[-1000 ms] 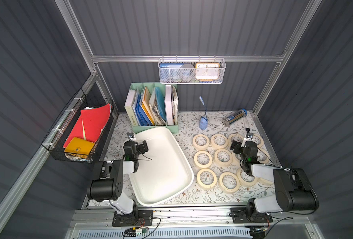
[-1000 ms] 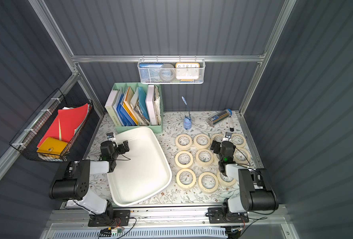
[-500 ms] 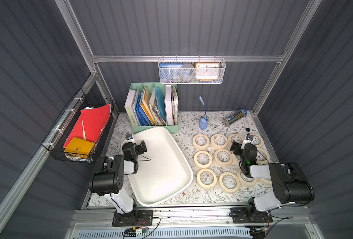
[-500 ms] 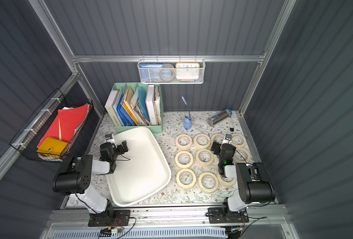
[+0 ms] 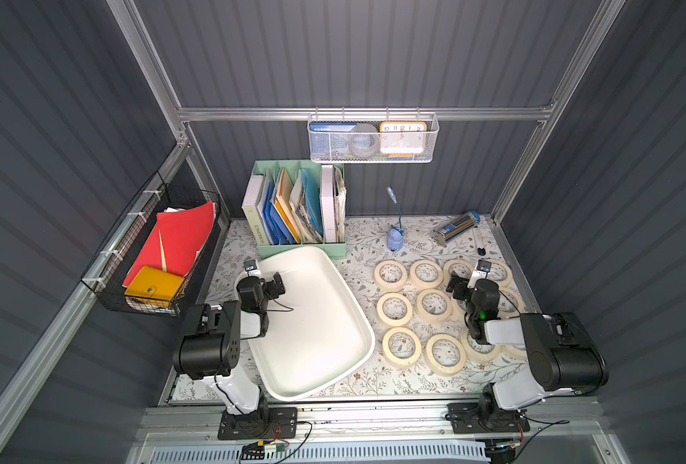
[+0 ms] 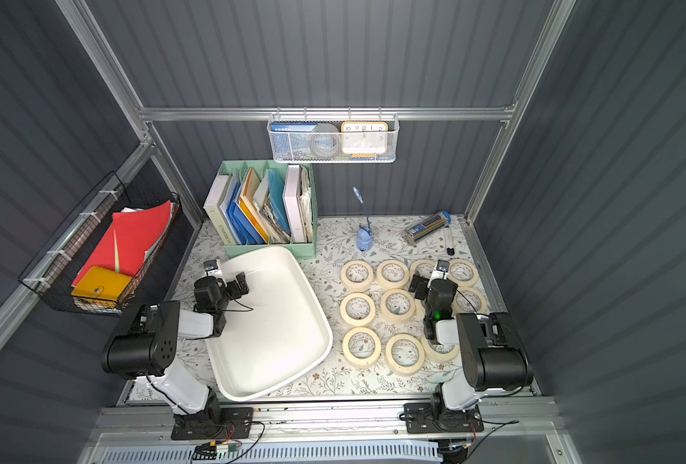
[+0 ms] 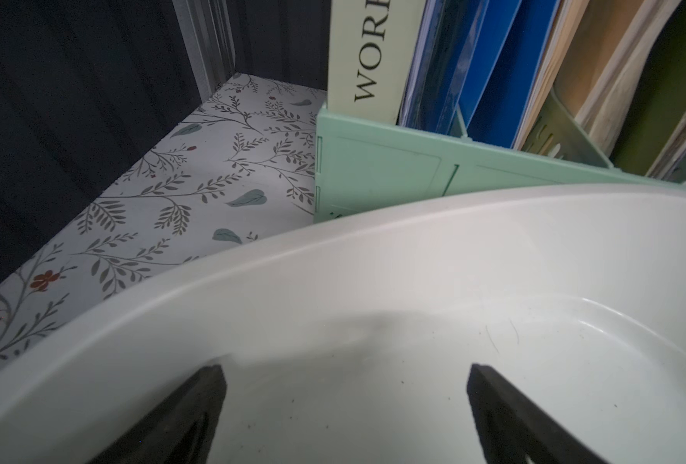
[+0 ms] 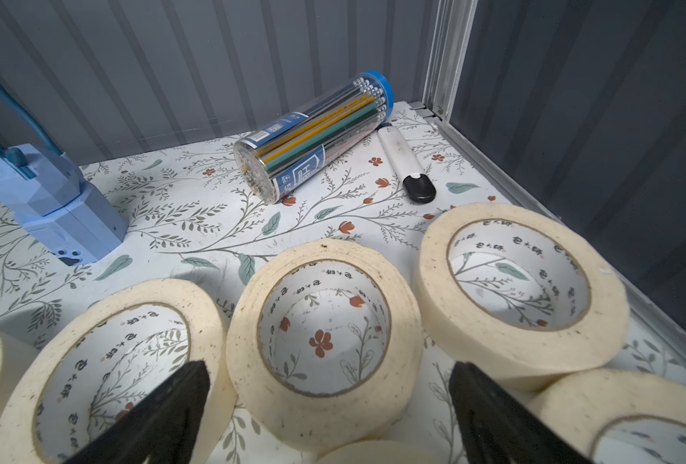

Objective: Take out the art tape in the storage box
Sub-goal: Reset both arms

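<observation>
Art tape rolls (image 8: pixel 242 341) just beneath right tool (image 8: pixel 328 373)

Left pincer (image 7: pixel 345 369) spread wide, right pincer (image 8: pixel 329 365) spread wide, both empty

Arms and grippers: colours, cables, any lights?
Left arm and right arm: white links, black joint housings, thin black cables at the wrists. Left gripper and right gripper: black fingers. Green light on the right wrist.
</observation>
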`<action>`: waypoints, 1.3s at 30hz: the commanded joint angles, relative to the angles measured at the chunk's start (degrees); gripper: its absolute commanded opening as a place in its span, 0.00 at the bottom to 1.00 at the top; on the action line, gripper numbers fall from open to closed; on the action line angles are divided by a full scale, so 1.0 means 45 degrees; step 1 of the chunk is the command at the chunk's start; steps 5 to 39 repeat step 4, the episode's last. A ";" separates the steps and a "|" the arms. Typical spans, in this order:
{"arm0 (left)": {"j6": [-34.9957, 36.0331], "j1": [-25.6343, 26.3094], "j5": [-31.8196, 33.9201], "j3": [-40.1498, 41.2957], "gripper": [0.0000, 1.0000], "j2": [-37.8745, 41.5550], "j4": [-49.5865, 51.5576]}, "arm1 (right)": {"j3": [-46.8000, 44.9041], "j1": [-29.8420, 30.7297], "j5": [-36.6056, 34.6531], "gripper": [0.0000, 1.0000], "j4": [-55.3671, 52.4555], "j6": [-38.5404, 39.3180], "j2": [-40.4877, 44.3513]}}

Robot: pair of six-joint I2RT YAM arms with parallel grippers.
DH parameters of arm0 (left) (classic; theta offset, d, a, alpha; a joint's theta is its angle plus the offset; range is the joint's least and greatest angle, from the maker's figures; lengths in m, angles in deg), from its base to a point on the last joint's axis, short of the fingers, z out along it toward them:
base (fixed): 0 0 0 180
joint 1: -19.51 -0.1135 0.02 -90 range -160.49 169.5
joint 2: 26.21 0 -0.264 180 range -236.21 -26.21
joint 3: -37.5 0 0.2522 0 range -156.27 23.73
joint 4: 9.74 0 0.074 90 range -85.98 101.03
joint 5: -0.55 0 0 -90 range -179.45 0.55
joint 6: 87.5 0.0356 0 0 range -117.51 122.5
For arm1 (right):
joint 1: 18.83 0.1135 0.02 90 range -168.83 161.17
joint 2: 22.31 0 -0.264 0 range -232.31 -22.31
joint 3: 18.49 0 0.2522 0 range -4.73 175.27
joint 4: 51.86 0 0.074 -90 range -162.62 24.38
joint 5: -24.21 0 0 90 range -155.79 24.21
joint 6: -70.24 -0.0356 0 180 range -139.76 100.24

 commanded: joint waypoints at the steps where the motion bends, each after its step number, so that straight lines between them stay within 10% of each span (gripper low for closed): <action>1: -0.0006 -0.0035 0.0213 0.0111 1.00 0.0080 -0.0172 | -0.0001 0.0061 0.0071 0.99 0.0245 0.0071 -0.0117; 39: -0.0001 -0.0035 0.0219 0.0111 1.00 0.0080 -0.0172 | -0.0019 0.0061 0.0061 0.99 0.0262 0.0064 -0.0098</action>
